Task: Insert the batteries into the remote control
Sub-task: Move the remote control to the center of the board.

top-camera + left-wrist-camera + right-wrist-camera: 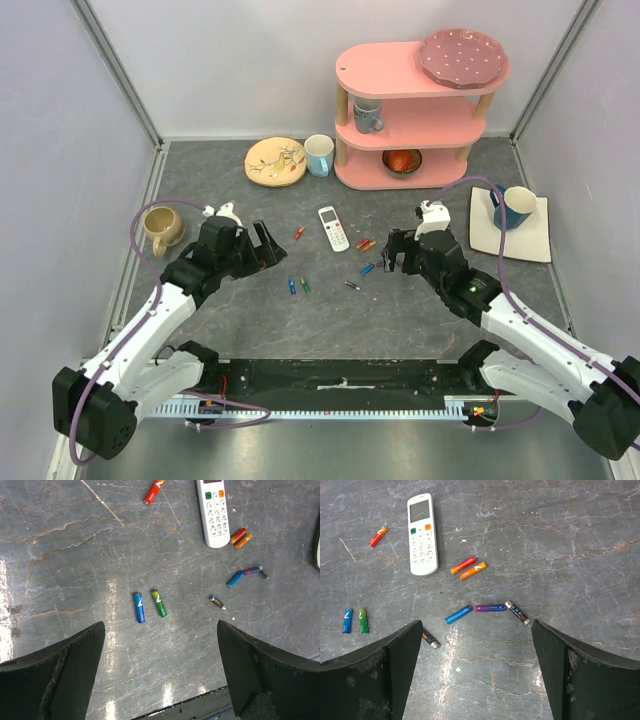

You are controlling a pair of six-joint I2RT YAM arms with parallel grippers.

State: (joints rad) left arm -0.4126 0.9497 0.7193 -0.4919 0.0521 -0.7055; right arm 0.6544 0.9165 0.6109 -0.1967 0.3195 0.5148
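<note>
Remote control point(333, 228) face-up on surface point(420, 310), apparently nine batteries point(473, 570) scattered loose near it.
Left jaws and right jaws wide apart, holding nothing, above the surface.

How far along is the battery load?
Done: nothing visible. The remote lies face up, so its back is hidden. In hand: nothing; the left gripper and right gripper are both open and empty. Left: everything; nine batteries lie loose around the remote, none picked up.
</note>
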